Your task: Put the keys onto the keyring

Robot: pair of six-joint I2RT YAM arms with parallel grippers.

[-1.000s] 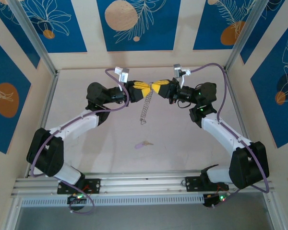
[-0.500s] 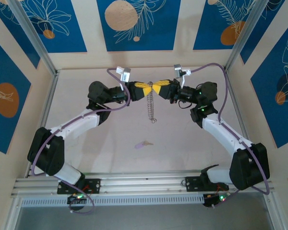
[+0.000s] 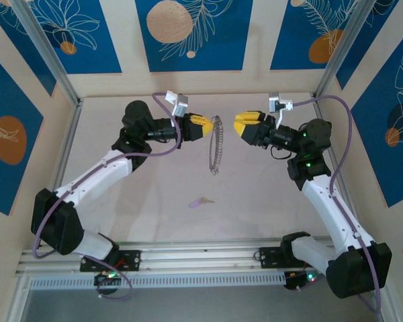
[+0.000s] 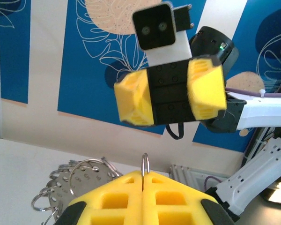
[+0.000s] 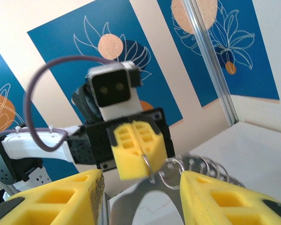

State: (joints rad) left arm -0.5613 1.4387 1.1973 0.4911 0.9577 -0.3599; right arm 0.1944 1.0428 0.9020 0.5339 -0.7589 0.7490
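So far no key is on the ring. The left pincer [image 3: 205,125] is pressed together on the keyring [image 3: 217,146], dangling it above the desk [image 3: 141,201]. The right pincer [image 3: 244,126] stands spread and empty just beside it. The lilac-headed key [image 3: 201,201] lies on the desk, well apart, not yet picked up.

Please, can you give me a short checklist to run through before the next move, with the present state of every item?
1. Left gripper shut on the keyring: ok.
2. Right gripper open and empty: ok.
3. Right gripper apart from the keyring: ok.
4. Key lying alone on the table, nothing over it: ok.
5. Key on the keyring: not ok.
6. Place of the keyring's opening gap: cannot tell.
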